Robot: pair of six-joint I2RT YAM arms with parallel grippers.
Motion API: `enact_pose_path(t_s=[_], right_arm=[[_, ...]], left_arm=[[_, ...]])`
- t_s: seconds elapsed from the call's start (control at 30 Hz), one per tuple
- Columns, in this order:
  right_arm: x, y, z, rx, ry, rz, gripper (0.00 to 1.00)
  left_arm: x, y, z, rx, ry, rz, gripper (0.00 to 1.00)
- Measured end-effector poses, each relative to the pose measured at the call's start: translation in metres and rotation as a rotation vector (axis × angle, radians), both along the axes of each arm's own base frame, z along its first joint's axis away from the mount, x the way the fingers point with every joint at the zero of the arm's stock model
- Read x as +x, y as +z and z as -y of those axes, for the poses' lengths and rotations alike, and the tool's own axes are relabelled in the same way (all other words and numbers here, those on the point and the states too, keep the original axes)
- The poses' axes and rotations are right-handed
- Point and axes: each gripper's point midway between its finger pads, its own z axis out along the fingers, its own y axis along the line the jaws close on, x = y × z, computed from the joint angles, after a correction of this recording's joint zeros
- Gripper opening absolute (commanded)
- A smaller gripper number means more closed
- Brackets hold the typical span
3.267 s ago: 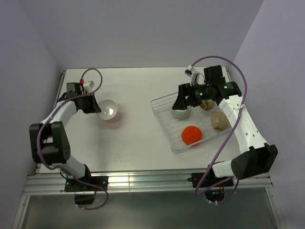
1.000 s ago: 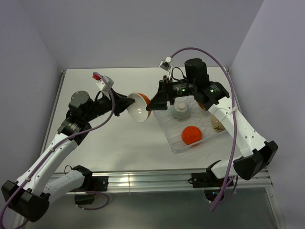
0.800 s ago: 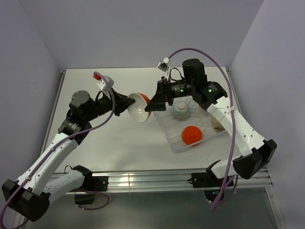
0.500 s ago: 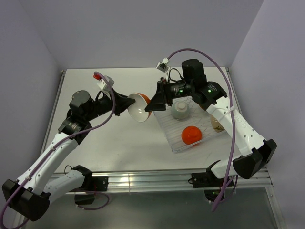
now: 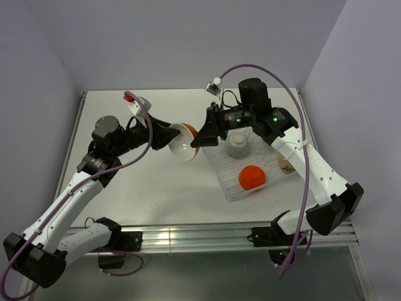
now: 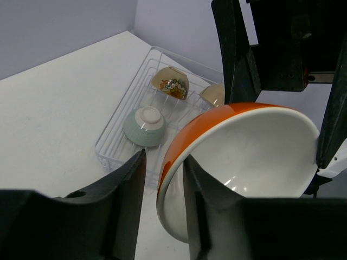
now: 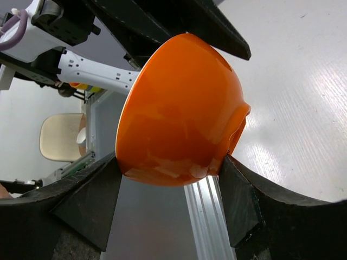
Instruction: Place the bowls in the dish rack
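An orange-red bowl, white inside (image 5: pixel 183 144), hangs in the air between both arms, left of the clear dish rack (image 5: pixel 216 143). My right gripper (image 5: pixel 199 136) is shut on it; in the right wrist view its fingers (image 7: pixel 103 200) press both sides of the bowl (image 7: pixel 179 108). My left gripper (image 5: pixel 176 138) straddles the rim; in the left wrist view a gap shows between its outer finger (image 6: pixel 127 184) and the bowl (image 6: pixel 255 146). In the rack sit a mint bowl (image 5: pixel 237 145), an upturned orange bowl (image 5: pixel 251 177) and a cream bowl (image 5: pixel 285 163), partly hidden by my right arm.
The left wrist view shows the rack (image 6: pixel 116 142) with the mint bowl (image 6: pixel 144 126) and two cream bowls (image 6: pixel 171 82) at its far end. Walls close in the table at the back and sides. A metal rail (image 5: pixel 188 235) runs along the near edge.
Earlier the left arm lifted the bowl from the table's left and the right arm came from the rack to meet it. In the last half second the left arm shifted slightly; the bowl stayed put.
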Motion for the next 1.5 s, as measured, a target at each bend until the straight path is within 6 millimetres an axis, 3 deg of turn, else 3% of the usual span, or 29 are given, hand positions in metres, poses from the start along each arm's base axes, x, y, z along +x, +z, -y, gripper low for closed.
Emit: enact_pose_path(t_s=[0.17, 0.57, 0.7, 0.83, 1.07, 1.5], right_arm=[[0.001, -0.002, 0.000, -0.006, -0.004, 0.005, 0.00], [0.014, -0.012, 0.011, -0.026, -0.053, -0.012, 0.00], [0.021, -0.021, 0.020, -0.058, -0.083, -0.010, 0.00], [0.031, -0.038, 0.039, -0.114, -0.140, -0.009, 0.00], [0.048, -0.082, 0.097, -0.316, -0.287, 0.008, 0.00], [0.042, -0.151, 0.185, -0.786, -0.411, 0.080, 0.00]], left_arm=[[0.002, 0.002, 0.001, 0.006, 0.000, 0.005, 0.49], [0.007, -0.023, 0.001, 0.064, 0.005, -0.060, 0.89], [0.008, -0.026, 0.000, 0.072, 0.014, -0.073, 0.93], [0.010, -0.032, -0.003, 0.088, 0.036, -0.089, 0.94], [0.012, -0.038, -0.007, 0.113, 0.062, -0.102, 0.96], [0.012, -0.040, -0.010, 0.127, 0.080, -0.121, 0.97]])
